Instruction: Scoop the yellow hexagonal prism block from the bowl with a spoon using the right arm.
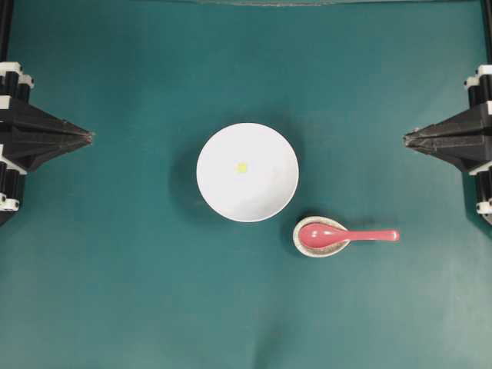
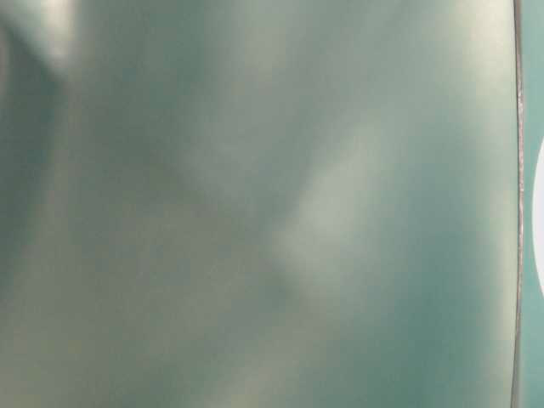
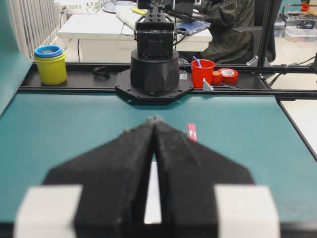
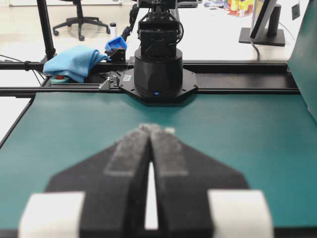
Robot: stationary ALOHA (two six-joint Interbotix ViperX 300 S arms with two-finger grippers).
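The white bowl [image 1: 247, 172] stands at the middle of the teal table, and the tiny yellow hexagonal prism block [image 1: 241, 167] lies inside it near its centre. The pink-red spoon [image 1: 346, 235] rests to the bowl's lower right, its scoop in a small speckled dish [image 1: 310, 247] and its handle pointing right. A sliver of the spoon [image 3: 191, 132] shows past the left jaws in the left wrist view. My right gripper [image 1: 407, 139] is shut and empty at the right edge, well above the spoon's handle. My left gripper [image 1: 90, 137] is shut and empty at the left edge.
The table-level view is a blurred teal surface with a white sliver of the bowl [image 2: 538, 223] at its right edge. Behind the table are the arm bases [image 4: 158, 74], a yellow cup [image 3: 50, 65], a red cup [image 3: 202, 73] and a blue cloth [image 4: 74, 62].
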